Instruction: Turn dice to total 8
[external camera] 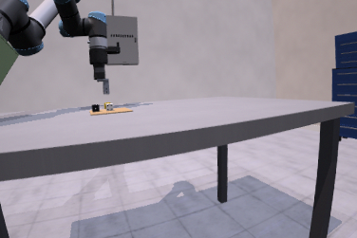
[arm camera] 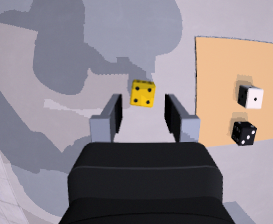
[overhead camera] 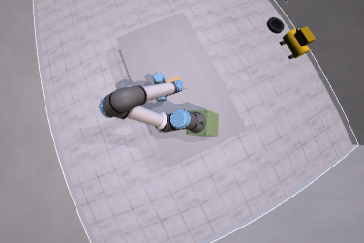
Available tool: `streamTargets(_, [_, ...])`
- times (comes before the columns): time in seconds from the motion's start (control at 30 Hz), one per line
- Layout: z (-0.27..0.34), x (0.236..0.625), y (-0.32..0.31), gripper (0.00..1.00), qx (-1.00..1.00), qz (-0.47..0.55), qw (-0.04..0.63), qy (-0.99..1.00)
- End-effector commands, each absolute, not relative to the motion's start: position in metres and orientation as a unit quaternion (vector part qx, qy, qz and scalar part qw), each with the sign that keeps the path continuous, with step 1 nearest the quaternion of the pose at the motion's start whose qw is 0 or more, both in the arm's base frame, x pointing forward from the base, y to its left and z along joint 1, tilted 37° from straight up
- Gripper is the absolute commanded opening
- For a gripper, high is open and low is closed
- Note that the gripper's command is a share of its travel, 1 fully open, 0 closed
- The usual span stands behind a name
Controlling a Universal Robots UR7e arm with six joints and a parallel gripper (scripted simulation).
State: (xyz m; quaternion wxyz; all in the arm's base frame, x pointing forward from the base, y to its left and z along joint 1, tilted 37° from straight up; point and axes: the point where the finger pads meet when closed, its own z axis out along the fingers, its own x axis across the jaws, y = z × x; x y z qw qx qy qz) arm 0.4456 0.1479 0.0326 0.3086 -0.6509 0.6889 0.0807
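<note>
In the wrist view a yellow die (arm camera: 143, 92) lies flat on the grey table, off the mat, with four pips up. The orange mat (arm camera: 237, 87) lies flat to its right. On the mat are a white die (arm camera: 252, 96) with one pip up and a black die (arm camera: 244, 133) with three pips up. My gripper (arm camera: 143, 106) is open and empty. It hangs well above the table, with the yellow die seen between the fingertips. In the exterior view the gripper (external camera: 105, 85) hovers over the yellow die.
The mat lies near the far side of the table (external camera: 190, 118). A grey box (external camera: 122, 40) hangs behind the arm. A blue cabinet (external camera: 347, 84) stands off to the right, away from the table.
</note>
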Motion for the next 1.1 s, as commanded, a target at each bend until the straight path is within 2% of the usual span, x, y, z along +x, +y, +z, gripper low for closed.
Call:
streamTargets(0.0, [0.028,0.448,0.151,0.79,-0.651,0.08,0.309,0.689])
streamTargets(1.07, [0.01,0.455,0.162,0.79,-0.651,0.08,0.309,0.689])
